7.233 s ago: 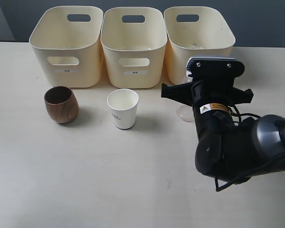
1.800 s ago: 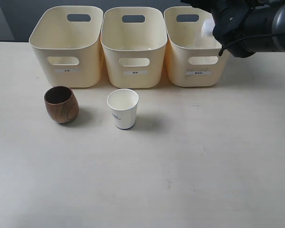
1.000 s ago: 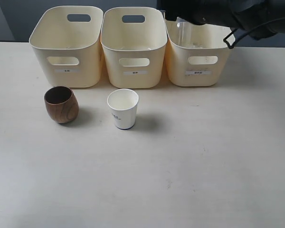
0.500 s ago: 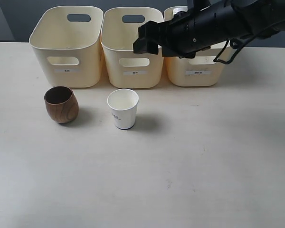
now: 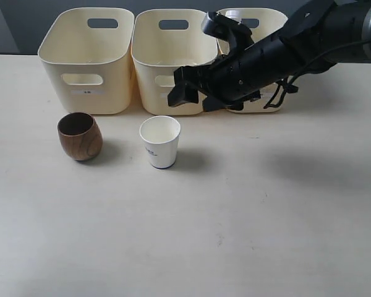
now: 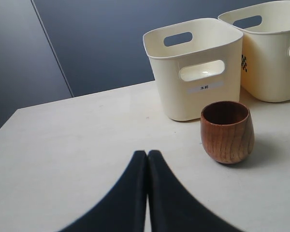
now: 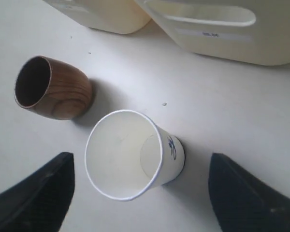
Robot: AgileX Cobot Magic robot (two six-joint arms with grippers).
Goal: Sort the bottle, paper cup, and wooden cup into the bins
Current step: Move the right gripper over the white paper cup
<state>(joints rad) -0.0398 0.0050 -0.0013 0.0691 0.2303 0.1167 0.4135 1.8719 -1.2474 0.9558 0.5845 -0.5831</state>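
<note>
The white paper cup (image 5: 160,141) stands upright in front of the middle bin (image 5: 153,62). My right gripper (image 5: 195,99) hangs open just above and behind it, reaching in from the right. In the right wrist view the paper cup (image 7: 130,154) lies between the wide-apart fingers (image 7: 43,193) of the right gripper (image 7: 140,162). The wooden cup (image 5: 80,136) stands before the left bin (image 5: 86,102). The bottle's white cap (image 5: 233,13) shows inside the right bin (image 5: 263,10); its body is hidden. My left gripper (image 6: 147,154) is shut and empty, well away from the wooden cup (image 6: 227,131).
The three cream bins stand in a row along the table's far side. My right arm (image 5: 278,52) crosses in front of the right bin. The left bin (image 6: 195,67) stands behind the wooden cup in the left wrist view. The dark wall lies behind the bins.
My right gripper has left the bottle in the right bin, then swung left and down past the middle bin to just above the paper cup. Both cups stayed put.
</note>
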